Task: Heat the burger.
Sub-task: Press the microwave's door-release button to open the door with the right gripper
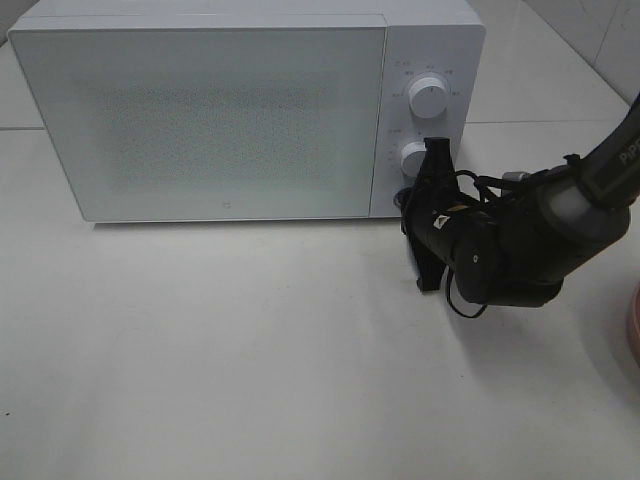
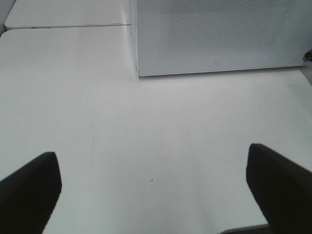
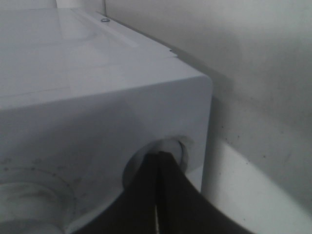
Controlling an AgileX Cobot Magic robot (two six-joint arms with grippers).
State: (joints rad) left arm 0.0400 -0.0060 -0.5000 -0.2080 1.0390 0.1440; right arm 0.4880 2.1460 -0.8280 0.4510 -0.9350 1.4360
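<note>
The burger is out of view in every frame. The white microwave (image 1: 220,110) stands at the back of the table with its door closed. My right gripper (image 1: 408,203) is shut and empty, with its tips at the bottom right corner of the microwave's control panel, below the lower knob (image 1: 414,157). In the right wrist view the closed fingertips (image 3: 158,155) touch a round recessed button (image 3: 170,146) on the panel. My left gripper (image 2: 153,190) is open and empty above bare table, in front of the microwave (image 2: 214,34); it does not show in the exterior high view.
The upper knob (image 1: 428,97) sits above the lower one. The rim of a pink plate (image 1: 634,320) shows at the right edge. My right arm (image 1: 560,215) reaches in from the right. The white table (image 1: 250,360) extends in front of the microwave.
</note>
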